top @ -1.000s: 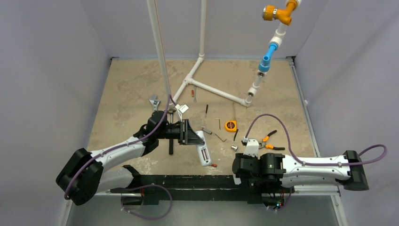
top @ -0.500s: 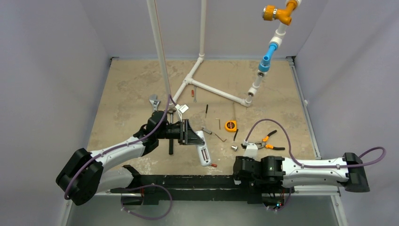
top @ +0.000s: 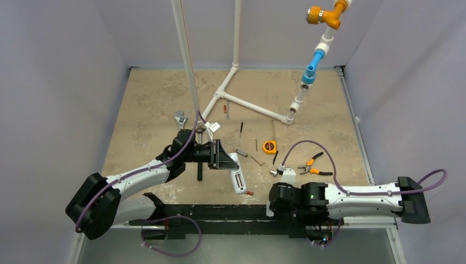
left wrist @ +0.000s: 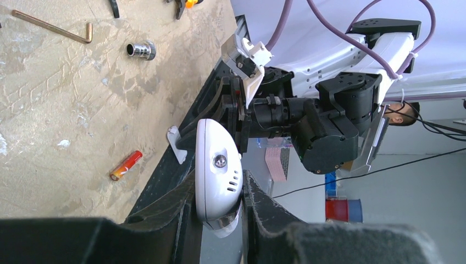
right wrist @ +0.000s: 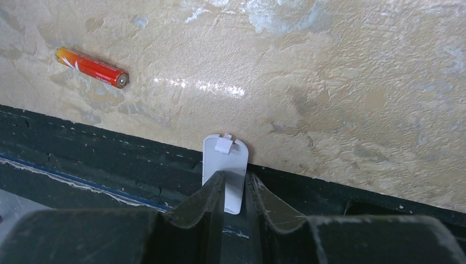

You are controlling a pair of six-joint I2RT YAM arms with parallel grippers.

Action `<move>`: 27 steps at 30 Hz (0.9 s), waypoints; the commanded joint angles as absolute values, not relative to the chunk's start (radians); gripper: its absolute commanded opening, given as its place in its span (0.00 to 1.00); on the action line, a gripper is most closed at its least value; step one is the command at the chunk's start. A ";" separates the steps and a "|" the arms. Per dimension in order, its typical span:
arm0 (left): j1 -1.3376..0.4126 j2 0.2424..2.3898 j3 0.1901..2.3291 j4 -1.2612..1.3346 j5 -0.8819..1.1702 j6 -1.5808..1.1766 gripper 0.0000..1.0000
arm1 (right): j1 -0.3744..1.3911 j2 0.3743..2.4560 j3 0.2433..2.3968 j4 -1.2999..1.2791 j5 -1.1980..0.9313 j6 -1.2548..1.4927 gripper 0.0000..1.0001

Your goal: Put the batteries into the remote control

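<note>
Remote control (left wrist: 217,165), one, in pinch of left end effector (left wrist: 218,192); one battery (right wrist: 90,67) loose; right end effector (right wrist: 235,179) slightly ajar.

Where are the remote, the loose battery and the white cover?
remote (left wrist: 217,165), left wrist view, rounded white end face.
battery (right wrist: 90,67), right wrist view, middle of the orange-red body.
white cover (right wrist: 225,157), right wrist view, flat face below its tab.
</note>
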State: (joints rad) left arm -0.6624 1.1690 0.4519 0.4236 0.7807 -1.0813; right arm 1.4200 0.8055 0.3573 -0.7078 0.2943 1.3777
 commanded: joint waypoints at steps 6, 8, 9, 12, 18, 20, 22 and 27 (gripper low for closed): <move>-0.666 1.171 0.471 0.460 0.792 -1.071 0.00 | 1.418 0.839 0.376 -0.663 0.321 1.291 0.12; -0.666 1.171 0.468 0.461 0.792 -1.071 0.00 | 1.417 0.838 0.407 -0.675 0.342 1.263 0.09; -0.666 1.171 0.467 0.462 0.792 -1.071 0.00 | 1.418 0.838 0.426 -0.683 0.355 1.252 0.08; -0.666 1.170 0.461 0.468 0.790 -1.074 0.00 | 1.418 0.833 0.471 -0.694 0.390 1.216 0.04; -0.666 1.166 0.455 0.471 0.790 -1.077 0.00 | 1.418 0.830 0.536 -0.720 0.450 1.173 0.03; -0.666 1.164 0.453 0.471 0.790 -1.077 0.00 | 1.418 0.836 0.561 -0.749 0.475 1.162 0.03; -0.667 1.164 0.454 0.470 0.790 -1.077 0.00 | 1.418 0.849 0.592 -0.795 0.504 1.152 0.03; -0.666 1.162 0.460 0.462 0.790 -1.071 0.00 | 1.415 0.929 0.698 -0.961 0.589 1.150 0.03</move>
State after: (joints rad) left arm -0.6624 1.1694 0.4519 0.4244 0.7811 -1.0813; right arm 1.4197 0.8768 0.5972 -0.8078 0.4728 1.1671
